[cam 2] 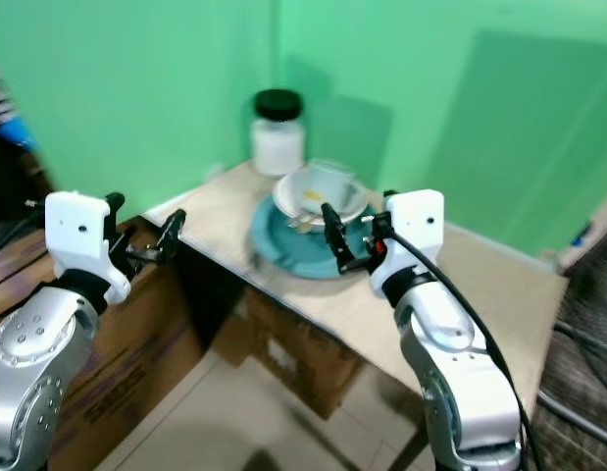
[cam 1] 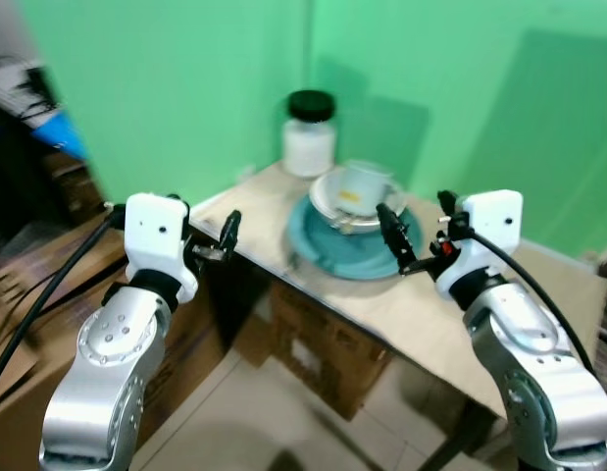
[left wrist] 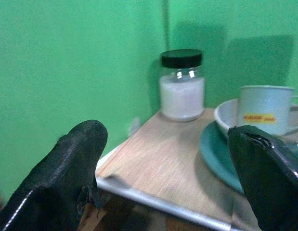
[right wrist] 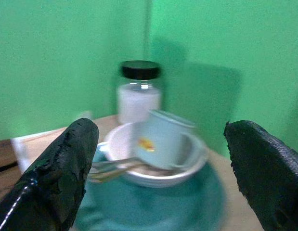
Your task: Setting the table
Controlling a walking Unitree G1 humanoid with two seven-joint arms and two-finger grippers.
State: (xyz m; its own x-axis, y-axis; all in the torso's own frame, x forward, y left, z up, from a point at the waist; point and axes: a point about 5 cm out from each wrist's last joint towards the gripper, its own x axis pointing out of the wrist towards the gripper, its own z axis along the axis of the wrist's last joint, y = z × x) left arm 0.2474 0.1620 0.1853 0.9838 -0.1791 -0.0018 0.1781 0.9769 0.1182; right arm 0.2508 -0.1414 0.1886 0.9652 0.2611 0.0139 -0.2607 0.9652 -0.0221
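Observation:
A teal plate [cam 1: 328, 250] lies on the wooden table [cam 1: 411, 304] in a green-walled corner. On the plate sits a white bowl [cam 1: 326, 193] holding a pale blue mug [cam 1: 364, 182] and some cutlery [right wrist: 110, 166]. Behind them stands a jar [cam 1: 310, 137] with a black lid and white contents. My right gripper [cam 1: 399, 245] hovers over the plate's right side, open and empty, facing the bowl. My left gripper [cam 1: 223, 240] is open and empty at the table's left corner, pointing along the tabletop toward the jar.
Cardboard boxes [cam 1: 328, 348] sit under the table, and more boxes [cam 1: 28, 294] stand to the left beside it. A black cable [cam 1: 48, 289] runs from my left wrist. Bare tabletop stretches to the right of the plate. The floor below is tiled.

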